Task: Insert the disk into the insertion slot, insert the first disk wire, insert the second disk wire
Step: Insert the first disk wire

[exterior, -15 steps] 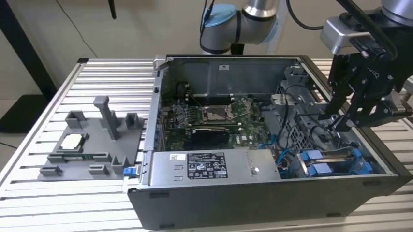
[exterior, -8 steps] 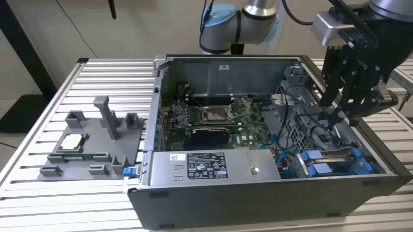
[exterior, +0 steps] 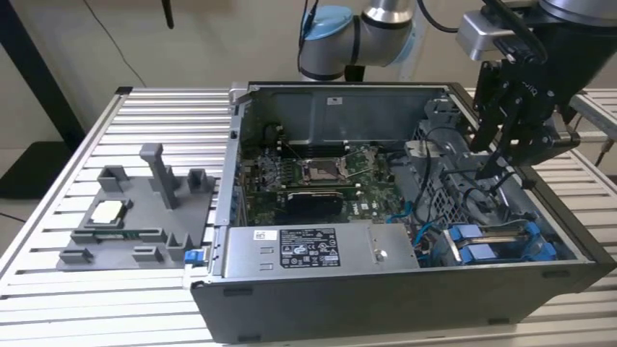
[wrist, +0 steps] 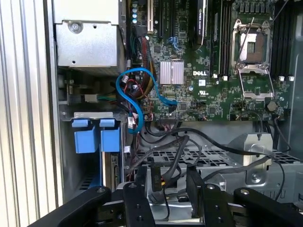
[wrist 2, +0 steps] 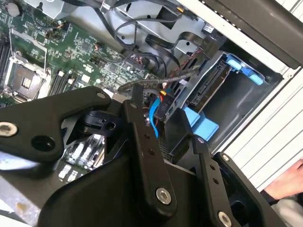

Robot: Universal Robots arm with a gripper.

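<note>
Exterior view: finds the tool (exterior: 490,168) hanging inside the open computer case (exterior: 386,311), over the cable-crowded side by the exterior view's right wall, just behind the insertion slot (exterior: 545,250). Sets that case, lid off, on a slatted table (exterior: 58,303), presumably so that everything inside can be reached from above. Places the disk (wrist 2: 208,86) in the slot already, to judge from the second wrist view, where its blue caddy sits between the blue rails. Turns its rear connector edge toward the cables, which likely explains working from this side. Shows, in both wrist views, a black connector (wrist: 158,177) on a bundle of thin wires lying right between the two sides of the tool. Shows that the tool doesn't clamp it but merely straddles it. Reads as the first disk wire being dealt with and not yet plugged, since the connector sits apart from the disk's rear edge. Leaves a blue cable (wrist: 130,90), likely the other disk wire, looping off the motherboard (wrist: 222,71). Ends it near the slot's blue tabs, seemingly not seated in the disk either. Keeps a grey fixture plate (exterior: 135,217) at the exterior view's left, well apart from the work.
</note>
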